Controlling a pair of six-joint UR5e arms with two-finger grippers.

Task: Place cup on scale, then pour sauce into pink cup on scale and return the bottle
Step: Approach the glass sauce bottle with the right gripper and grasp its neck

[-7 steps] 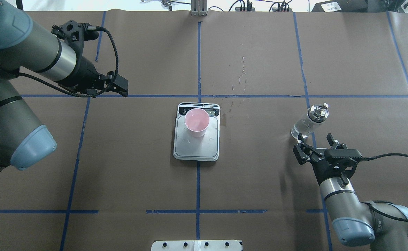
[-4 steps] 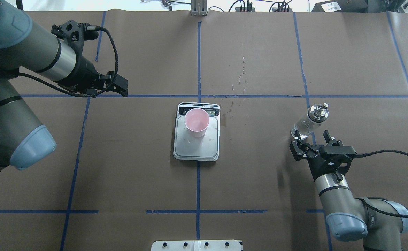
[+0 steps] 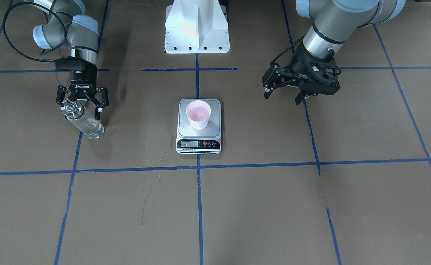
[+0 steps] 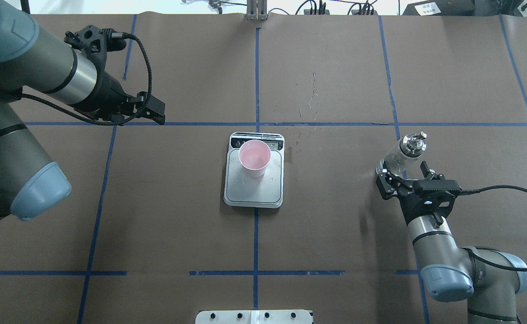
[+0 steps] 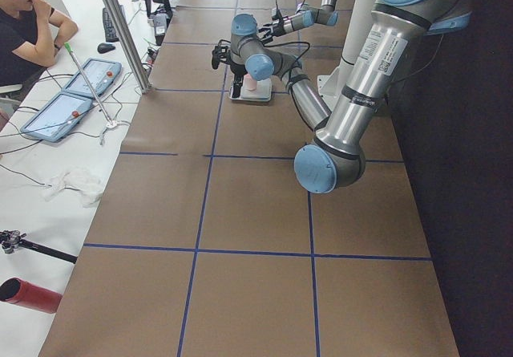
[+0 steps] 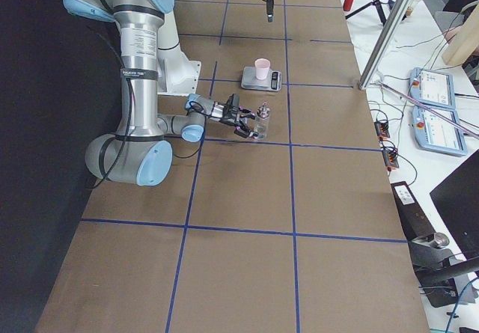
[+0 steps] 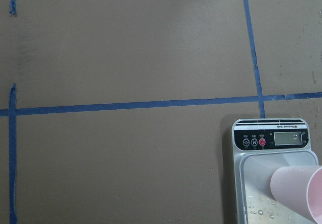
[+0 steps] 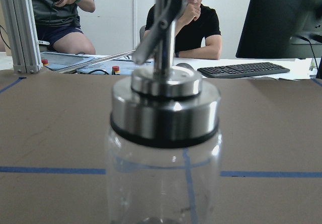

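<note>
Cup (image 4: pixel 254 157): standing upright on the scale (image 4: pixel 254 192) at the middle of the overhead frame, toward the display end of the steel platform, its pink inside showing.
Scale: lying flat on the brown table (image 4: pixel 335 234), on a blue tape line. The platform around the cup is bare apart from small droplets seen in the left wrist view.
Bottle (image 4: pixel 399 156): standing upright on the table at the right middle of the overhead frame, well apart from the scale. It is clear glass with a silver cap and spout on top, and it is filling the centre of the right wrist view.
Right gripper (image 4: pixel 402 173): hovering low, right at the bottle, with its fingers spread apart. In the front-facing view the fingers are flanking the bottle's upper part. Whether either finger is touching the glass cannot be told.
Left gripper (image 3: pixel 281 97): hanging above the table at the upper right of the front-facing frame, well apart from the scale, fingers apart and holding nothing. Its camera is catching the scale's display end and the cup at the lower right of its frame.
Person in a black shirt (image 8: pixel 193 25): sitting beyond the far edge of the table, behind the bottle in the right wrist view.
</note>
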